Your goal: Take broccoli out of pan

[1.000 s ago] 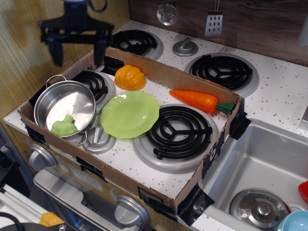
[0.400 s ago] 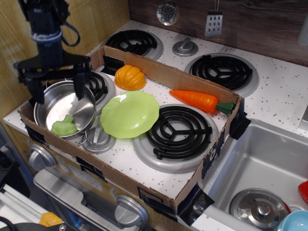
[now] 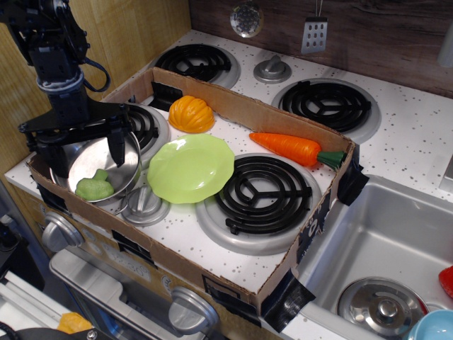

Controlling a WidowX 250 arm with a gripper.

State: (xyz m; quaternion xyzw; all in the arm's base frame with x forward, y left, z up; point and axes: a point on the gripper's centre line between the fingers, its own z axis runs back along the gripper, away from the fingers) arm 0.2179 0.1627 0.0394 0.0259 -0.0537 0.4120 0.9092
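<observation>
While the broccoli [image 3: 95,187] lies inside the pan [image 3: 106,170], the gripper [image 3: 86,152] hangs over that pan, fingers spread, grasping nothing.

Lime-green scalloped plate [image 3: 190,168] lies to the right of the pincer, flat on the stovetop. Orange pumpkin toy [image 3: 191,113] sits beyond the plate, up and right of the pincer. Carrot [image 3: 294,149] lies farther right, well apart from the pincer, leafy end toward the sink [image 3: 386,234]. Cardboard tray wall [image 3: 233,106] encloses these items. Slotted grater [image 3: 314,34] hangs on the back wall, far right of the pincer.
</observation>
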